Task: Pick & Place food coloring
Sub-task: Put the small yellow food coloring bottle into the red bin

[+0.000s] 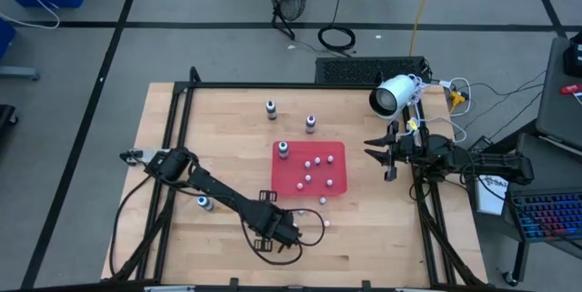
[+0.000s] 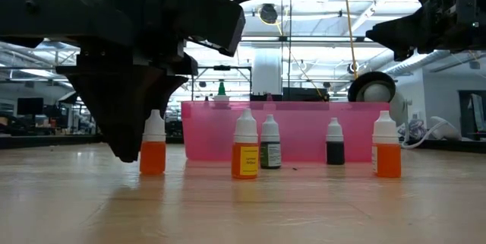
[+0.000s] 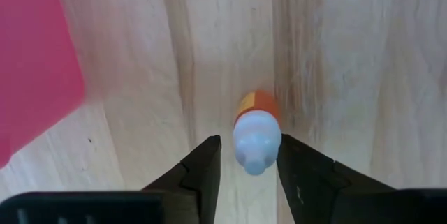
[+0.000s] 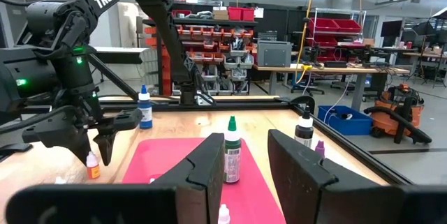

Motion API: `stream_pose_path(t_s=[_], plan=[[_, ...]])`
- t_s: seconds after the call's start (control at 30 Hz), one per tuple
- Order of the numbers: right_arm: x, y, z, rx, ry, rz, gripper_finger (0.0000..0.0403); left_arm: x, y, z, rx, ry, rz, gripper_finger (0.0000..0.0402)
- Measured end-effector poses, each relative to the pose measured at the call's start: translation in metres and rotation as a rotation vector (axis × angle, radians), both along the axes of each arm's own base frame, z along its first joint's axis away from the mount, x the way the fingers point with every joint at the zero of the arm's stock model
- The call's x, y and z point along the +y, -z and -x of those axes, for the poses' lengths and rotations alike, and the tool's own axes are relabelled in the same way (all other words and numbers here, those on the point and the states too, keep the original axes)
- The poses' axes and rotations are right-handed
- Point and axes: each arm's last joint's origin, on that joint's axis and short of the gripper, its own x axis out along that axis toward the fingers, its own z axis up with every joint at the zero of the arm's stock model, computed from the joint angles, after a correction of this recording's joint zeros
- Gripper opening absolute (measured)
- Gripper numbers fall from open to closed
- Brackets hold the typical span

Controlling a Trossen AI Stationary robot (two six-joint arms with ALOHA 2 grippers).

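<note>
We see the left gripper (image 3: 248, 165) open astride 1 orange food coloring bottle (image 3: 256, 130); the right gripper (image 4: 244, 165) waits open.

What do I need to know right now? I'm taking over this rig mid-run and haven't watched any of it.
Left gripper: jaws open, either side of an upright orange bottle on the wood near the red tray; not clamped yet.
Right gripper: open, empty, waiting at the tray's opposite side.
Done: several bottles stand in the tray, including a green-capped bottle.
Left, assuming the tray is the goal: the orange bottle, a blue bottle, a pair of bottles beyond the tray, and the other small bottles in front of it.
</note>
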Motion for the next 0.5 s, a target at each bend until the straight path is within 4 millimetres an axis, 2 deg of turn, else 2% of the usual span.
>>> stream_pose_path(t_s=[0.5], plan=[[0.0,0.0,0.0,-0.001,0.0,0.0,0.01,0.009,-0.013,-0.009,-0.076,-0.023,0.06,0.0127]])
